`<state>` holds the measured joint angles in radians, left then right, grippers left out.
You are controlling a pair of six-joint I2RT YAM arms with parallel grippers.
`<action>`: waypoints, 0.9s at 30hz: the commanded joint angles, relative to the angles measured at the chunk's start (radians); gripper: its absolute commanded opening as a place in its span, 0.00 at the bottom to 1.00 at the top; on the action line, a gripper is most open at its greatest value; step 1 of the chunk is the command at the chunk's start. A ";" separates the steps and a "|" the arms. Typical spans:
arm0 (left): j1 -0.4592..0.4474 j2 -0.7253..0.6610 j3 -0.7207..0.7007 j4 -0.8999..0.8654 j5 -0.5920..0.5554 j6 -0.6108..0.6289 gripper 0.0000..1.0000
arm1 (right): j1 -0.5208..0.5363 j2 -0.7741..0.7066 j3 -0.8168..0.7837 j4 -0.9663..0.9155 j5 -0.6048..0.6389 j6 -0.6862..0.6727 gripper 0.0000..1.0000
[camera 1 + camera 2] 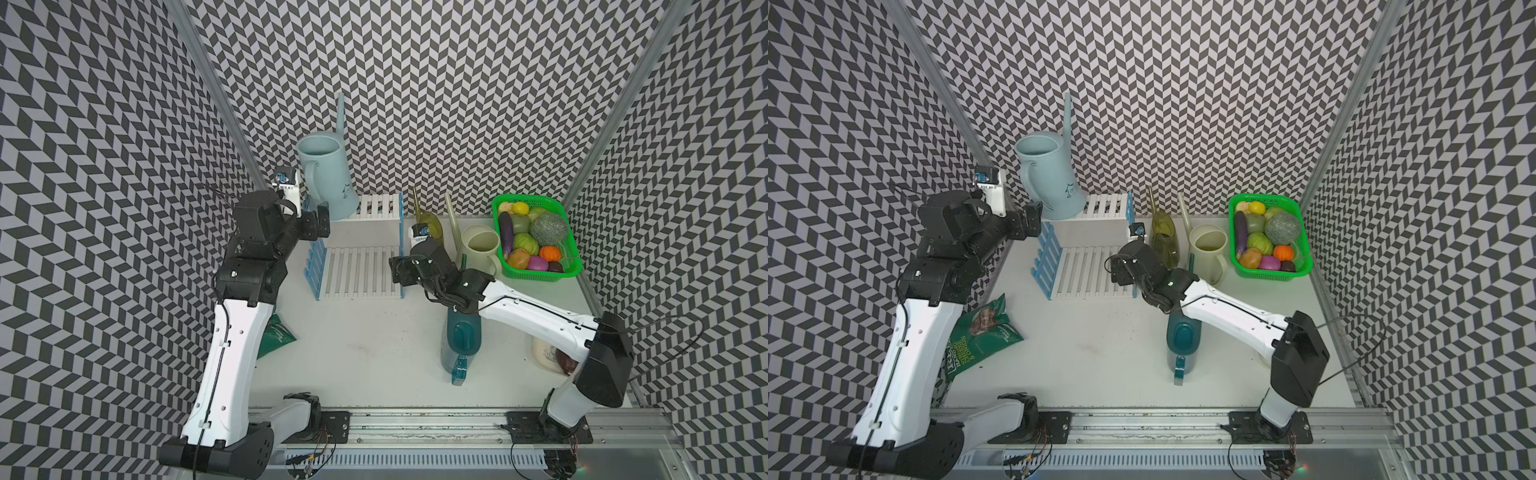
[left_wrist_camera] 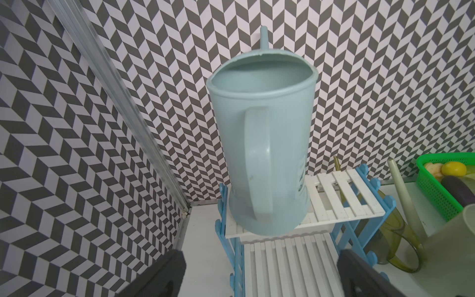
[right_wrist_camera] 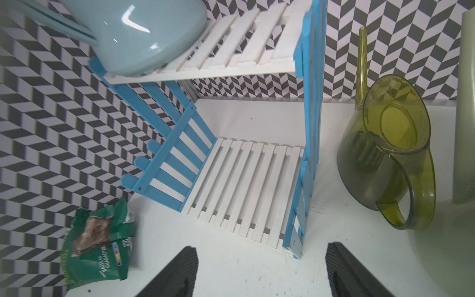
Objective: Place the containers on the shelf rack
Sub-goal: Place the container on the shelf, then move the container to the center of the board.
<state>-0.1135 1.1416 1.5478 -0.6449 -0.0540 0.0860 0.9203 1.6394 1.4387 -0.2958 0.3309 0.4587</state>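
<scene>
Can (image 1: 328, 178), light blue, upright on rack (image 1: 359, 270) top shelf.
You see left gripper (image 2: 262, 270) released, facing its handle; right gripper (image 3: 262, 267) released, empty, near lower shelf.

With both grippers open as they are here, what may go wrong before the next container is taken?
1. The light blue can stands at the end of the upper shelf, its base seeming to overhang the front edge; a nudge from the open left gripper close in front might tip it off.
2. The right gripper is open close to the rack's blue side frame and the olive-green can; a careless swing could shove either.
</scene>
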 commanded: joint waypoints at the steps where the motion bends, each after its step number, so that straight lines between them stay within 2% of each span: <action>1: -0.002 -0.087 -0.096 -0.004 0.060 0.060 1.00 | 0.009 -0.081 -0.020 0.001 -0.025 -0.054 0.84; 3: 0.000 -0.144 -0.174 -0.009 0.124 0.091 1.00 | 0.009 -0.127 -0.050 -0.036 -0.017 -0.062 0.86; 8: -0.002 -0.225 -0.336 -0.042 0.407 0.146 1.00 | 0.008 -0.272 -0.133 -0.192 0.006 0.001 0.86; 12: -0.002 -0.231 -0.383 -0.070 0.522 0.175 1.00 | 0.009 -0.377 -0.200 -0.302 0.000 0.047 0.85; 20: -0.002 -0.278 -0.443 -0.076 0.583 0.242 1.00 | 0.019 -0.494 -0.278 -0.522 -0.067 0.163 0.84; 24: -0.002 -0.264 -0.464 -0.076 0.640 0.251 1.00 | 0.089 -0.488 -0.279 -0.640 -0.055 0.211 0.84; 27: -0.004 -0.247 -0.466 -0.078 0.658 0.255 1.00 | 0.153 -0.497 -0.261 -0.728 -0.006 0.301 0.86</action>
<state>-0.1135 0.8837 1.0943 -0.7216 0.5495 0.3183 1.0279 1.1591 1.1603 -0.9165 0.2916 0.6605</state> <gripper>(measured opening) 0.999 0.860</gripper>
